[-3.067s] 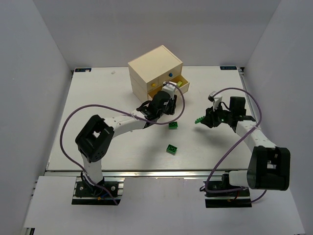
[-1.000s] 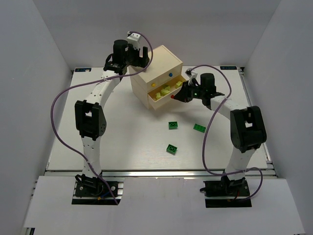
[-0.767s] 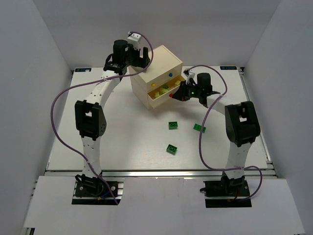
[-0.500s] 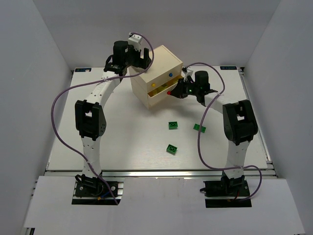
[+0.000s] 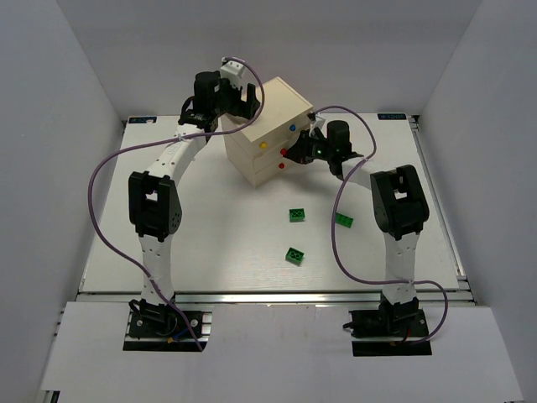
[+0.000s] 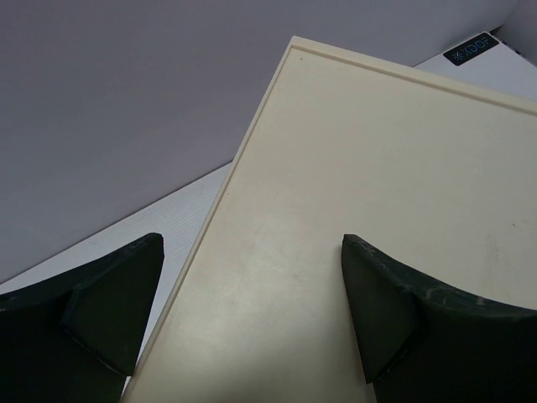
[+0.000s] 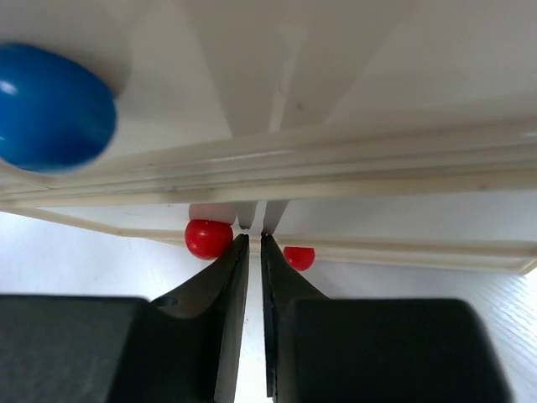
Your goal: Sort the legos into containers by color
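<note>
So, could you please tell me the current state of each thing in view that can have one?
Chest drawers: look pushed in, or nearly so.
Left end effector: open wide, over the top of the chest, holding nothing.
Right end effector: all but shut, empty, tips at the drawer front by a red knob.
Green legos: three, loose on the table, unsorted.

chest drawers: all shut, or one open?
All shut: drawer fronts look flush across the chest in the top view; no bricks show inside.
</note>
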You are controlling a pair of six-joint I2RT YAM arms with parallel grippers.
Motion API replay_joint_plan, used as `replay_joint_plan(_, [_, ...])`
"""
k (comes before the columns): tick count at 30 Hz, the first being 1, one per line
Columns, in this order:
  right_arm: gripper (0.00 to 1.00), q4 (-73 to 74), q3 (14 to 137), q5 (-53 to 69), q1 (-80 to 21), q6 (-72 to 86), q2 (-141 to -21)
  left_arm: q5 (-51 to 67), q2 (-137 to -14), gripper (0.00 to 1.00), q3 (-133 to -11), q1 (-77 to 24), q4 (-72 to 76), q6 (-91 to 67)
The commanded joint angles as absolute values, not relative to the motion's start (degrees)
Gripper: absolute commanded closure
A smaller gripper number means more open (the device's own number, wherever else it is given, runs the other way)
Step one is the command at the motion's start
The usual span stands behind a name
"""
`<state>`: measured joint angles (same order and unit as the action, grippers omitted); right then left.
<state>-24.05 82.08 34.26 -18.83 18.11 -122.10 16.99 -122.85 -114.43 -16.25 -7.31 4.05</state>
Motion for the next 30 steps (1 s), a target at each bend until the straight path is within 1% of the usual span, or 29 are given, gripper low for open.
replay_joint_plan(1, [0.83, -29.27, 84.82, 33.49, -19.34, 19.86, -122.35, 17.31, -122.35, 0.05, -111.1, -16.61, -15.47, 6.42])
replay_joint_plan(4, [0.83, -29.44, 82.45, 34.27, -18.9, 19.69, -120.16, 16.88, -121.91, 0.05, -110.83, -16.61, -14.51, 5.45])
replay_joint_plan(7, [0.77, -33.21, 73.77, 34.98, -18.46, 17.67, -114.9, 15.82, -120.85, 0.04, -110.04, -16.08, -11.96, 3.08])
replay_joint_plan(8, [0.67, -35.05, 71.57, 35.15, -18.37, 17.32, -113.83, 15.21, -119.98, 0.04, -109.43, -16.08, -10.39, 2.55])
replay_joint_plan(10, [0.56, -35.95, 67.07, 35.59, -18.28, 17.31, -111.89, 14.07, -119.45, 0.04, -109.42, -16.08, -9.32, 1.41])
replay_joint_plan(11, [0.46, -35.86, 66.54, 35.6, -18.11, 17.4, -111.88, 13.98, -119.44, 0.03, -110.12, -16.08, -9.32, 1.15])
replay_joint_plan(12, [0.44, -35.95, 65.84, 35.68, -17.93, 18.1, -112.15, 13.89, -119.62, 0.03, -110.82, -16.08, -9.58, 0.71])
replay_joint_plan(15, [0.42, -36.3, 66.7, 35.95, -17.75, 18.89, -114.69, 14.5, -120.06, 0.03, -111.8, -16.08, -10.02, -1.04])
replay_joint_plan(22, [0.42, -37.35, 75.14, 35.42, -17.67, 25.03, -124.17, 15.21, -119.01, 0.03, -109.6, -16.08, -9.32, -1.58])
replay_joint_plan(30, [0.43, -37.09, 81.12, 34.98, -18.19, 29.18, -130.07, 15.55, -118.56, 0.03, -108.46, -16.08, -9.14, -1.14])
